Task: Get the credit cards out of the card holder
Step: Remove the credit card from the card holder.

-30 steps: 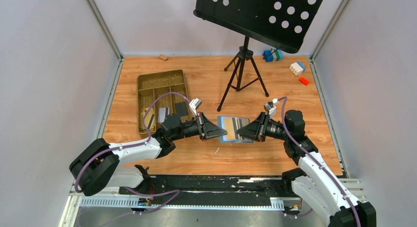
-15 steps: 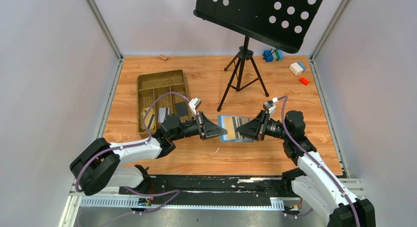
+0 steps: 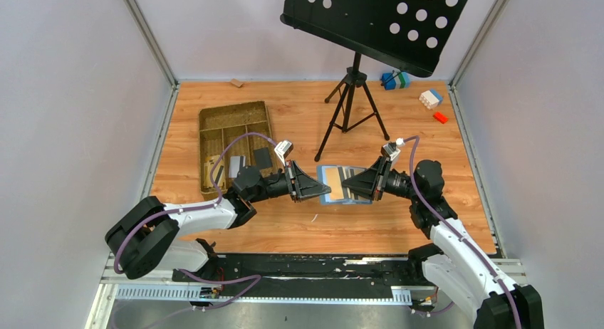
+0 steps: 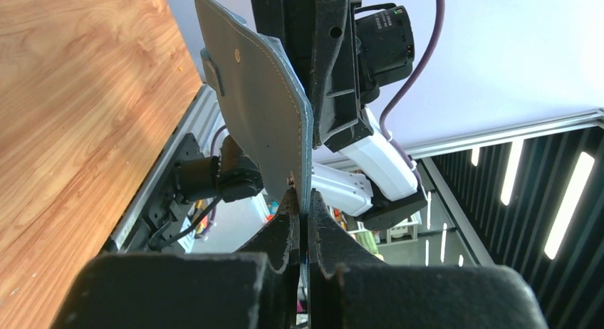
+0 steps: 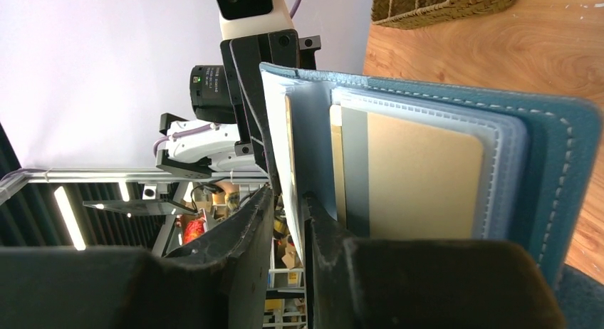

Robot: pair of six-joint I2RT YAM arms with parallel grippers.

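The blue card holder (image 3: 342, 178) hangs open above the table between my two grippers. My left gripper (image 3: 324, 192) is shut on the edge of its outer cover (image 4: 256, 108), jaws tight on the leather (image 4: 301, 201). My right gripper (image 3: 356, 185) comes from the other side. Its jaws (image 5: 288, 194) stand close on a pale inner leaf (image 5: 281, 137) of the holder (image 5: 555, 151). A tan card (image 5: 420, 176) shows in the sleeve behind. One black credit card (image 3: 262, 157) and one silvery grey one (image 3: 237, 162) lie in the brown tray (image 3: 235, 115).
The music stand's tripod (image 3: 354, 105) stands just beyond the holder, its black desk (image 3: 377, 19) overhead. Toy blocks (image 3: 394, 80) (image 3: 430, 97) (image 3: 440, 117) lie at the far right, and a small wooden block (image 3: 236, 82) at the far left. Walls close in on both sides.
Both grippers and the holder have risen slightly. The right wrist has tipped up a little. The left grip is unchanged.
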